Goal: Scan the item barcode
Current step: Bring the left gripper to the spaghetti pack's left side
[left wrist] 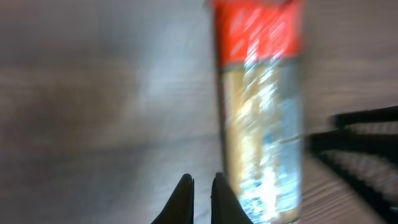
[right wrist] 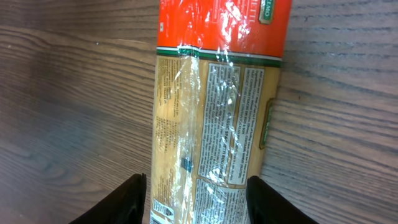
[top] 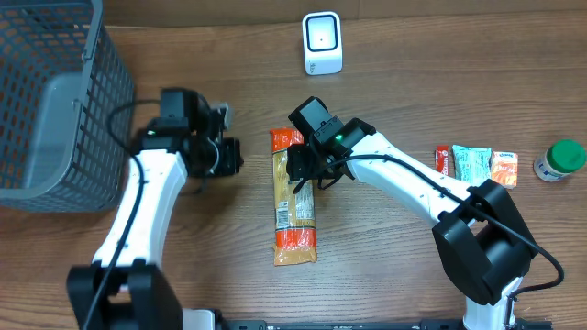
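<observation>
Left fingers were slightly open, holding nothing, near the left side of the long packet and beside the grey basket. Right fingers stood apart, straddling the packet's upper half, one along each long edge, with a gap showing at one side. The packet lay flat on the counter, orange at both ends, well apart from the white scanner.

Even bright light; blurry left-wrist view
</observation>
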### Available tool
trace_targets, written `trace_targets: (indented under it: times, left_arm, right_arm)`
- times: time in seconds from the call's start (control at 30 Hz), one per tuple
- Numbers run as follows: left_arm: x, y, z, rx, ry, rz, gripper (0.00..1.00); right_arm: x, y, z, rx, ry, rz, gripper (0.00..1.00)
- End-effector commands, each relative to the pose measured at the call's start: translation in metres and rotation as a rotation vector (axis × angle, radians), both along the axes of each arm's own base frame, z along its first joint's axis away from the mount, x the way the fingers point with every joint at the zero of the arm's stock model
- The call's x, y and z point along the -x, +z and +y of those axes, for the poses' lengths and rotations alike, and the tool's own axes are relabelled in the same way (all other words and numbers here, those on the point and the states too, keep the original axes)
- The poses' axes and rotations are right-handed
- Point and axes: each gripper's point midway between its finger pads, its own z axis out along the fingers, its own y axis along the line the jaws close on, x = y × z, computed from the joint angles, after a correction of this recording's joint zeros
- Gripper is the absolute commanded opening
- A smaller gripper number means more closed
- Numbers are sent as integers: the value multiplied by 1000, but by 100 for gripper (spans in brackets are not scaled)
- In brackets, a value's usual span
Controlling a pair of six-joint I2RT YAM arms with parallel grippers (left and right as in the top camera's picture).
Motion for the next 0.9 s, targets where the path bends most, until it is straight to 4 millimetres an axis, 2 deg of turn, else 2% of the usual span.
trace_targets:
  times: [0.0,0.07,0.2,0.33,0.43,0.6,0.7,0.87]
  left_arm:
    - [18,-44,-4,28,37,142,4]
    - [22,-57,-11,55,23,182,4]
    - [26,-82,-23,61,-8,248,4]
    - [33,-103,-36,55,-49,307,4]
    - [37,-113,-42,51,-72,334,4]
    - [37,-115,-45,49,-85,332,4]
    - [37,-115,-45,49,-85,331,4]
    - [37,-115,-45,49,-85,332,4]
  right_arm:
    - [0,-6,-2,25,-4,-8,56]
    - [0,-9,-2,29,-4,-5,60]
    - [6,-25,-5,45,-13,50,60]
    - [9,-40,-7,23,-11,126,52]
    - [6,-44,-11,10,-23,150,50]
    - [7,-42,-12,-33,18,174,52]
    - [7,-47,-16,-52,11,192,56]
    - [19,-55,-7,-208,66,242,71]
